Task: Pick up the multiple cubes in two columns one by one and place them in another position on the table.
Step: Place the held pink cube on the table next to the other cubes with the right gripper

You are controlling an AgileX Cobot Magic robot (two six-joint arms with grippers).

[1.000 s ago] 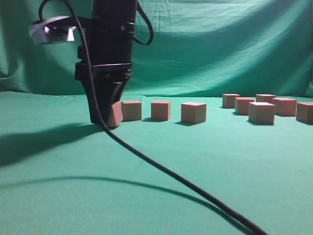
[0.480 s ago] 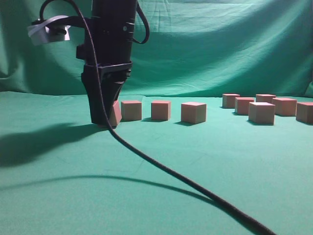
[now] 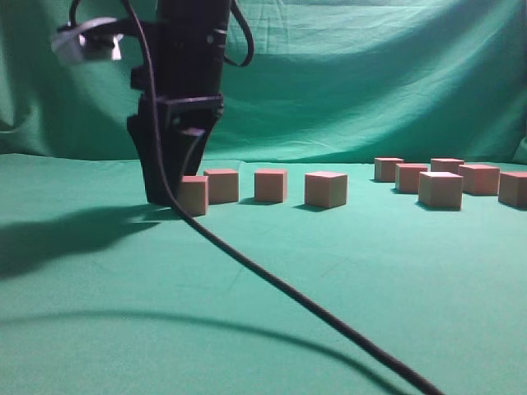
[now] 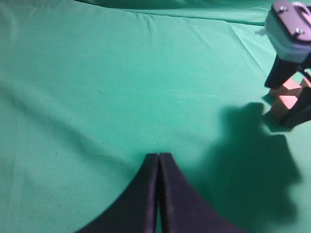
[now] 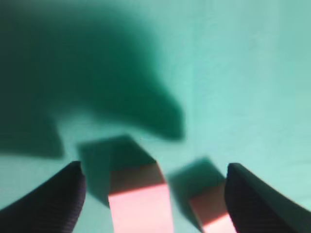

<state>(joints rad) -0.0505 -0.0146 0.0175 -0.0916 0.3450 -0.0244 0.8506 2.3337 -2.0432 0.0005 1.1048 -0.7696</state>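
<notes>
Four pinkish-red cubes stand in a row on the teal table (image 3: pixel 263 329). The nearest, leftmost cube (image 3: pixel 193 195) sits flat on the cloth. My right gripper (image 3: pixel 169 193) stands over it, open. In the right wrist view this cube (image 5: pixel 141 199) lies between the spread jaws (image 5: pixel 153 167), with a second cube (image 5: pixel 211 213) by the right jaw. My left gripper (image 4: pixel 159 155) is shut and empty above bare cloth. It is not seen in the exterior view. The left wrist view shows the right gripper's fingers (image 4: pixel 294 104) and cubes (image 4: pixel 286 99) at its far right.
Several more cubes (image 3: pixel 440 189) stand grouped at the back right. A black cable (image 3: pixel 272 280) hangs from the right arm and runs across the front of the table. The row's other cubes (image 3: pixel 271 184) stand just right of the gripper.
The cube held tilted at the right gripper's tips now rests flat on the cloth. The jaws have opened and the arm has shifted slightly left and up.
</notes>
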